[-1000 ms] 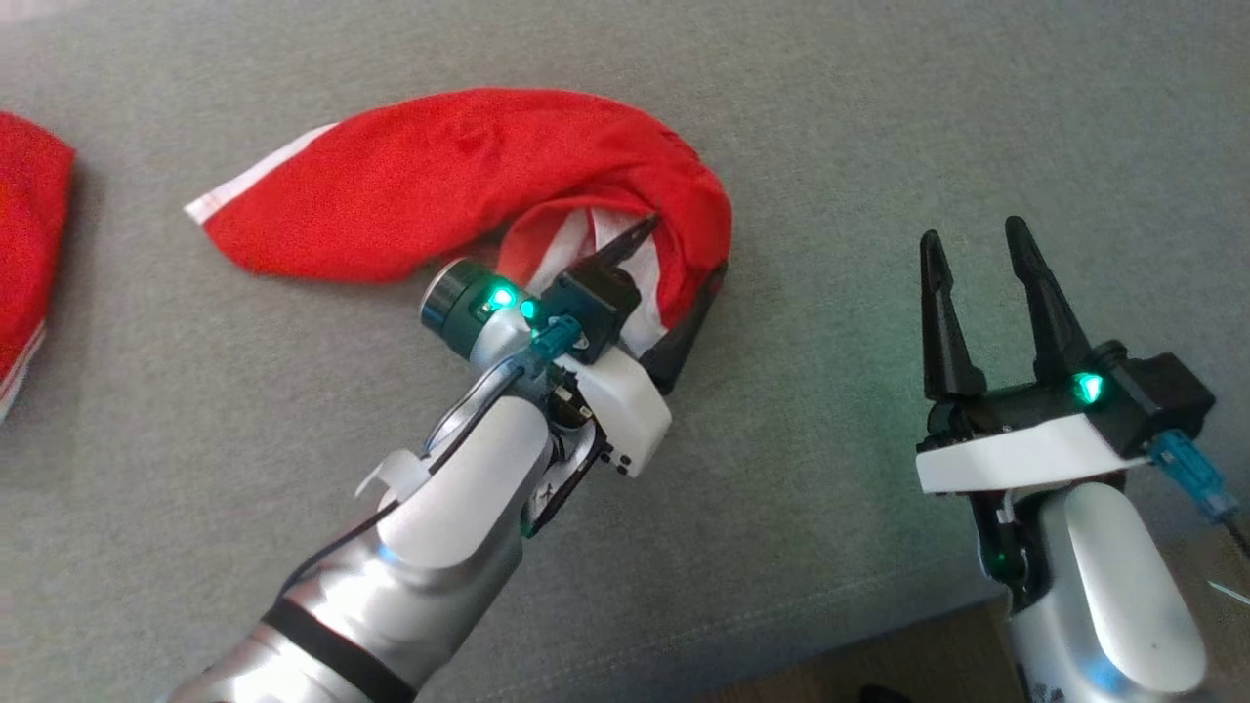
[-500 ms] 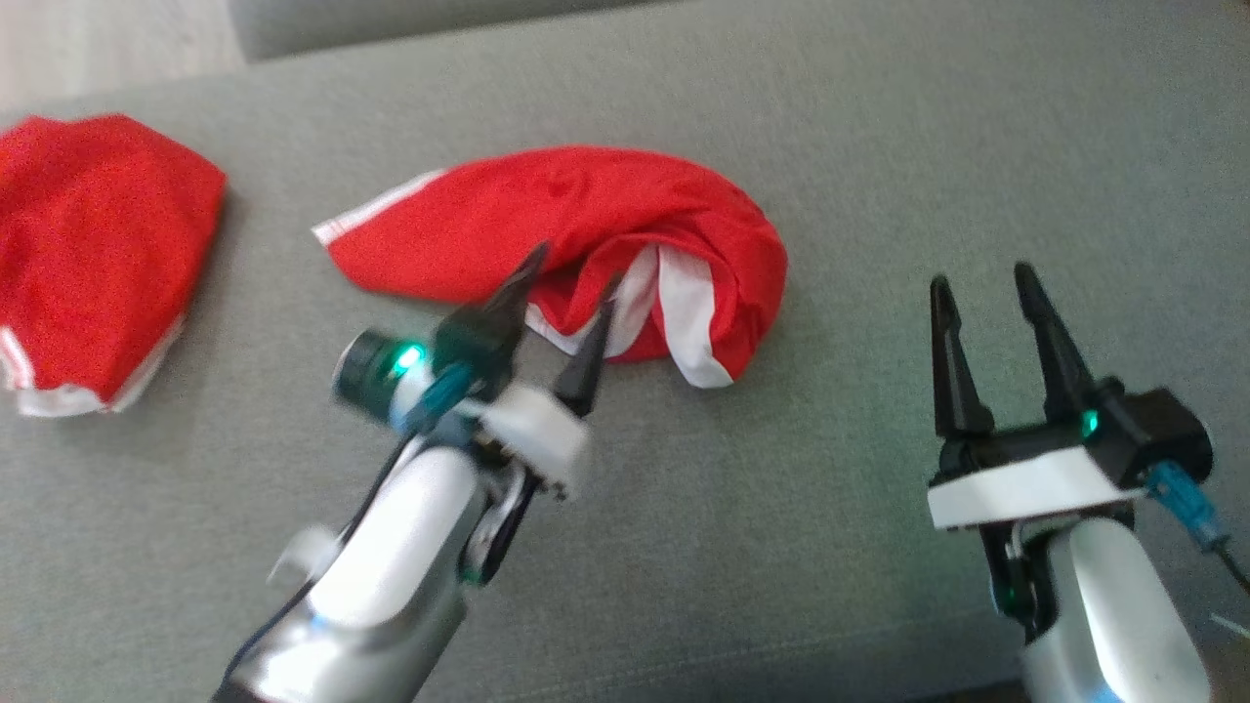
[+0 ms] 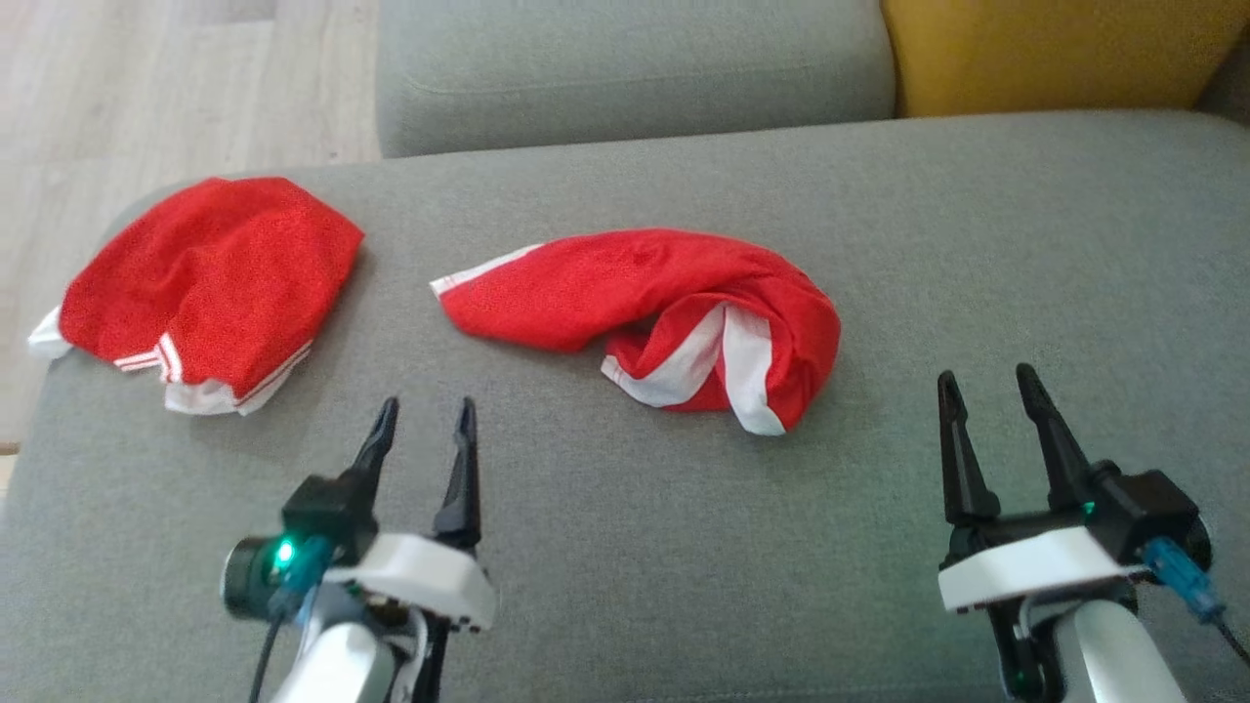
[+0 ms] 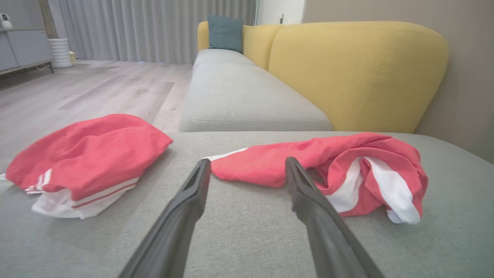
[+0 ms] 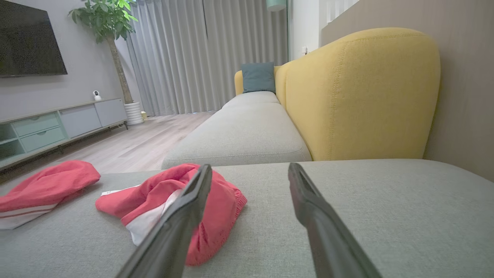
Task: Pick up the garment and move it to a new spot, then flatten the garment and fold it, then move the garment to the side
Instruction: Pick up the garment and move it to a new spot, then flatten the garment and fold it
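Observation:
A crumpled red garment with white stripes [image 3: 674,312] lies in a curved heap on the grey cushion [image 3: 625,547]; the left wrist view has this garment [image 4: 328,166] just past the fingertips, and in the right wrist view the garment [image 5: 170,200] lies left of centre. My left gripper [image 3: 426,412] stands open and empty, short of the garment and to its left. My right gripper [image 3: 984,379] is open and empty too, apart from the garment, which lies to its left. In its own view the left gripper [image 4: 247,164] has bare cushion between its fingers, as does the right gripper [image 5: 250,170].
A second red garment with white trim [image 3: 210,288] lies at the cushion's left edge. Beyond the cushion are another grey seat [image 3: 625,68] and a yellow backrest [image 3: 1055,44]. Wooden floor [image 3: 176,88] lies to the far left.
My left gripper let go of the garment's folds and drew back towards me, now open and clear of it. The head camera tilted up, showing more of the sofa. The right gripper moved only a little.

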You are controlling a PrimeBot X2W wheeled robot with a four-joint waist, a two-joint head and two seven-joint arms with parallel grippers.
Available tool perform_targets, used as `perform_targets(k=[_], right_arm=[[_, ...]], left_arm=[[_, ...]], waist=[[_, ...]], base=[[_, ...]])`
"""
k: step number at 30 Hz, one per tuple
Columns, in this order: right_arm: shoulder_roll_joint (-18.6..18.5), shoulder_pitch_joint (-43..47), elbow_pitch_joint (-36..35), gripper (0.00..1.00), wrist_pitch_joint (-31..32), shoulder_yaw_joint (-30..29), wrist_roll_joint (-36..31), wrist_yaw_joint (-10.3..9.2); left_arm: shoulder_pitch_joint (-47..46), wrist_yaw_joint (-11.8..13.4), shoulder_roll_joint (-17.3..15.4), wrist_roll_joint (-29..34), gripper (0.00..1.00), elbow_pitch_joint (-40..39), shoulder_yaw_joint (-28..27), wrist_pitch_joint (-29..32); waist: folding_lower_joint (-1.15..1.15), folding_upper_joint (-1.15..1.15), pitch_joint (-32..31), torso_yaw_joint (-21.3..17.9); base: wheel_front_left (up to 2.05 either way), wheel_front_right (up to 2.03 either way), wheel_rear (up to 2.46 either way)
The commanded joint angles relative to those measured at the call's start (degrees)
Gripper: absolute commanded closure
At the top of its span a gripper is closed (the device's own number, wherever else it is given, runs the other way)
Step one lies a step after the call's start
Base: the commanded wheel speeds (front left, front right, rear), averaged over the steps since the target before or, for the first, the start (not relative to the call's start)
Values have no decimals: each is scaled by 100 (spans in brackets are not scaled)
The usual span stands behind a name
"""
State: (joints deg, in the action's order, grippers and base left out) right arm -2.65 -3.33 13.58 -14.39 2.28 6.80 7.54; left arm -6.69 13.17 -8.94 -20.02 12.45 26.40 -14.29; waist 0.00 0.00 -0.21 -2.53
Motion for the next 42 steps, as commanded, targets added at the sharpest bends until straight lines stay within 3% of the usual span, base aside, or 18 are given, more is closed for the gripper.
perform_targets(k=[1, 17, 42], right_arm=[[-22, -83, -174, 0, -61, 138, 63, -5], [-22, 187, -182, 0, -61, 247, 242, -5], [-22, 176, -102, 0, -61, 228, 241, -5]], left_arm=[[-125, 41, -73, 91, 0, -292, -319, -70], [848, -197, 185, 547, 0, -815, -1177, -71], [919, -557, 494, 904, 0, -633, -1540, -71]], waist=[[0, 0, -62, 56], [0, 0, -153, 88], [0, 0, -138, 148]], base=[[0, 0, 0], [0, 0, 0], [0, 0, 0]])
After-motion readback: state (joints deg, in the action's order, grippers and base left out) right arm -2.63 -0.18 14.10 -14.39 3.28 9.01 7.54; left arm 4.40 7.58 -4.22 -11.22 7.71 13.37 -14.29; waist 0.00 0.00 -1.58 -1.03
